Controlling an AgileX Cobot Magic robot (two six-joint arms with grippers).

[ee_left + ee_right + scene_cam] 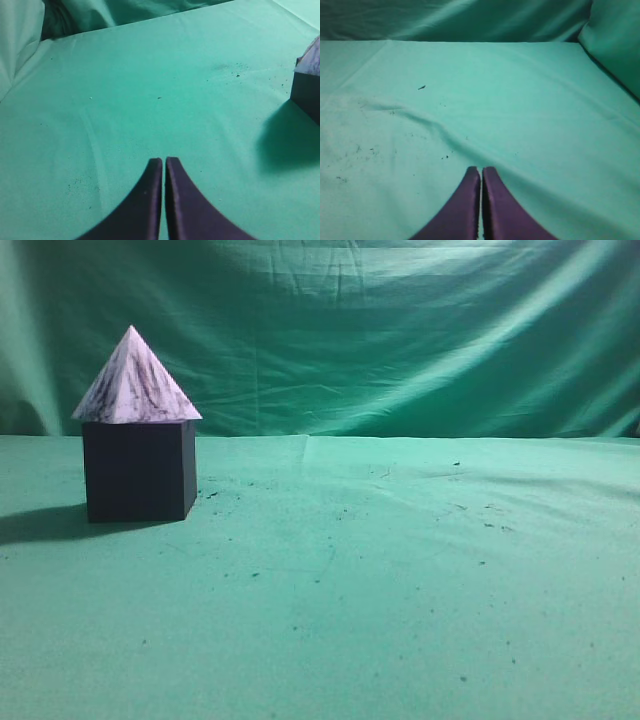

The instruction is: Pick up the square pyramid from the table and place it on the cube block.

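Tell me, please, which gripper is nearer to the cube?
Left. The left gripper, shut, has the cube at the right edge of its view, topped by the pyramid. The right gripper, also shut, sees only bare table.

Marbled, faintly glossy square pyramid [135, 380]; matte, smooth cube block [138, 470]; creased, speck-flecked cloth covering the table [400, 580].

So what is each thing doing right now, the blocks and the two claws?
square pyramid: upright, sitting on top of the cube block, nothing holding it.
cube block: standing flat on the table, pyramid on top.
left gripper: shut, empty, away from the blocks.
right gripper: shut, empty, over bare cloth.
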